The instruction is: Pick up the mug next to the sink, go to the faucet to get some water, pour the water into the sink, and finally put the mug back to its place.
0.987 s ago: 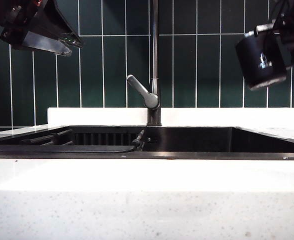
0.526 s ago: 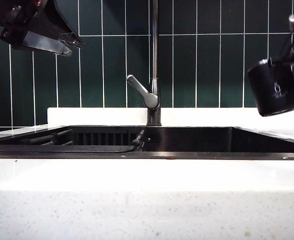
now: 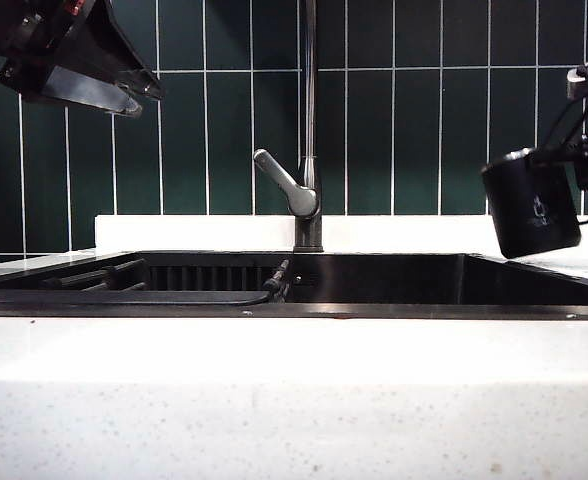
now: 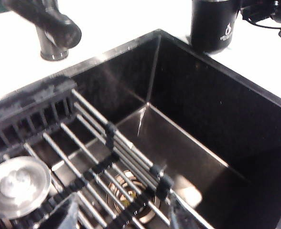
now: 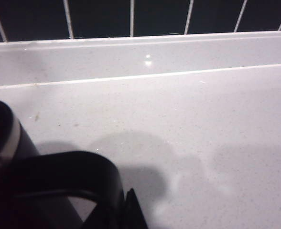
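Note:
The black mug (image 3: 531, 205) hangs slightly tilted just above the white counter (image 3: 584, 268) to the right of the sink (image 3: 374, 280). My right gripper (image 3: 580, 168) is shut on its handle. In the right wrist view the mug's body (image 5: 2, 138) and handle (image 5: 69, 174) fill the corner beside the closed right gripper (image 5: 131, 210). The faucet (image 3: 309, 120) stands behind the sink's middle with its lever (image 3: 284, 183) slanting to the left. No water is in view. My left gripper (image 3: 124, 90) hovers open, high over the sink's left side. The left wrist view shows this gripper (image 4: 124, 219) above the rack (image 4: 107, 162), with the mug (image 4: 213, 24) far off.
A round metal drain stopper (image 4: 17, 186) lies at one end of the slatted rack. Dark green tiles (image 3: 424, 130) rise behind the white backsplash ledge (image 3: 194, 232). The counter (image 5: 202, 119) under the mug is bare and speckled.
My right gripper has carried the mug down from high at the right to just above the counter, and the mug now hangs less tilted. The left arm has stayed put.

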You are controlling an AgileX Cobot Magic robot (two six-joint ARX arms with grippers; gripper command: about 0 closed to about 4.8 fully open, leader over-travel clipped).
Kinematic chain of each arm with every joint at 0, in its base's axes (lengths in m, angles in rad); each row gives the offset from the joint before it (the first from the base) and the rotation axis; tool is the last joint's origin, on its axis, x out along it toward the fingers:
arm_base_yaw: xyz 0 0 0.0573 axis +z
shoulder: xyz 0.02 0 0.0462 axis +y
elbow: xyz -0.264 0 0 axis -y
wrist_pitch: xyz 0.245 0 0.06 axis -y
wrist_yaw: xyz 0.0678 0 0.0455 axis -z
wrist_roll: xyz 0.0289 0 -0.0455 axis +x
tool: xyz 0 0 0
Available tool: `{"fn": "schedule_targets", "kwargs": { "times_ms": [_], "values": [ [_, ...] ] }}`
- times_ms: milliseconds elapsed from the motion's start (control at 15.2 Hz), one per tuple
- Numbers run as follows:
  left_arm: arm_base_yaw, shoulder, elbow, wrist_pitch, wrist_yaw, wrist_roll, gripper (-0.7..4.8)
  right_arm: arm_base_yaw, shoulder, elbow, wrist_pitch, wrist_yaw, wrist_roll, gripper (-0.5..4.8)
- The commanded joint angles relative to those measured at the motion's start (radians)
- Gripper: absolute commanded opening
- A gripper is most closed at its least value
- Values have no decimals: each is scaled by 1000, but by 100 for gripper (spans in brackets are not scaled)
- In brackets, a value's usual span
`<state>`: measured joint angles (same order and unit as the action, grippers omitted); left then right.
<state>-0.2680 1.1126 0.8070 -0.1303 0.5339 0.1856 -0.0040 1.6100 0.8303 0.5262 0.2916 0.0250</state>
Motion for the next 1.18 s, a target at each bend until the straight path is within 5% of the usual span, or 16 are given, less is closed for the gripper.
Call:
{"fn": "schedule_targets", "kwargs": {
  "times_ms": [66, 197, 526, 921, 1184],
  "values": [
    [-1, -4, 0, -2, 2, -2, 237, -25, -1, 5, 40, 28, -10, 0],
    [-1, -4, 0, 5, 5, -2, 237, -41, -1, 5, 40, 23, -11, 64],
    [-1, -4, 0, 5, 5, -2, 237, -39, -11, 5, -93, 20, -10, 93],
    [-1, -4, 0, 0, 12, -2, 237, -37, -116, 5, -239, 24, -10, 214],
    [-1, -33, 0, -66, 0, 25, 237, -36, -238, 5, -393, 52, 60, 200]
  ]
}}
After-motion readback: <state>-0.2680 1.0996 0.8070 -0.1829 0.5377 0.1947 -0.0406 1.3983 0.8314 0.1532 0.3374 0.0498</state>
